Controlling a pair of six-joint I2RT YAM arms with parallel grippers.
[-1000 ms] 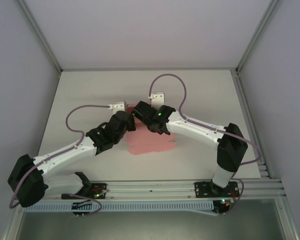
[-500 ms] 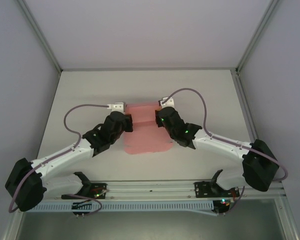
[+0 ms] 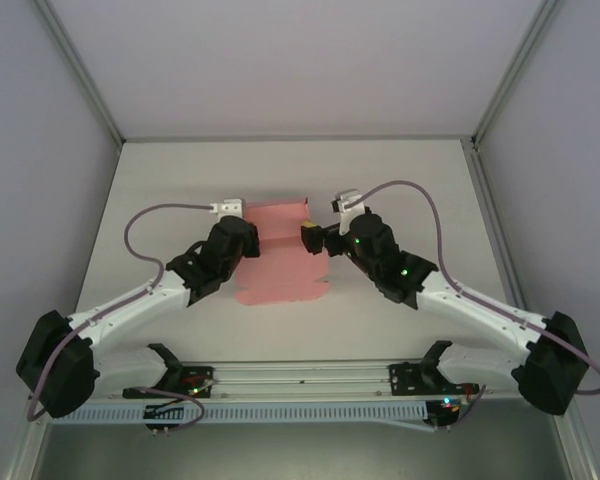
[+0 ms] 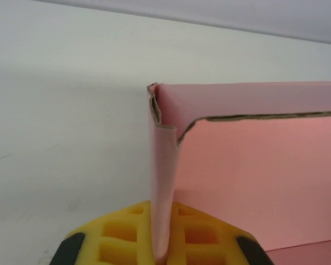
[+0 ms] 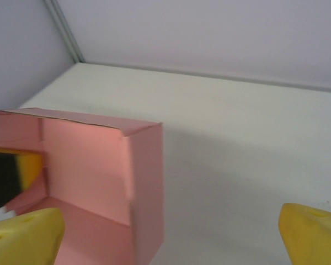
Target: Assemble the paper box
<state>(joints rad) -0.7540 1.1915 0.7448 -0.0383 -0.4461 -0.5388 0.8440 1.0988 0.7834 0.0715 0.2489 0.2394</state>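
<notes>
Standing half-formed on the table [image 3: 410, 180], the paper box [image 3: 280, 262] lies between the two grippers, its floor panel flat and its far wall raised. In the left wrist view the box's [image 4: 254, 176] side wall runs edge-on into the left gripper [image 4: 161, 237], whose yellow pads [image 4: 127, 237] are pressed together on the thin card, the folded corner just ahead of them. The right gripper [image 5: 168, 234] is spread wide and holds nothing; the box [image 5: 94, 165] sits ahead of its fingers and off to their left, the nearer side wall upright with nothing touching it.

A second ago the right arm reached across the card, hiding its far half. It has since drawn back to the right of the box and let go, while the card has slid a little toward the left arm. I judge the far corners now hold their folds, leaving the near panel and closing flaps to do.
</notes>
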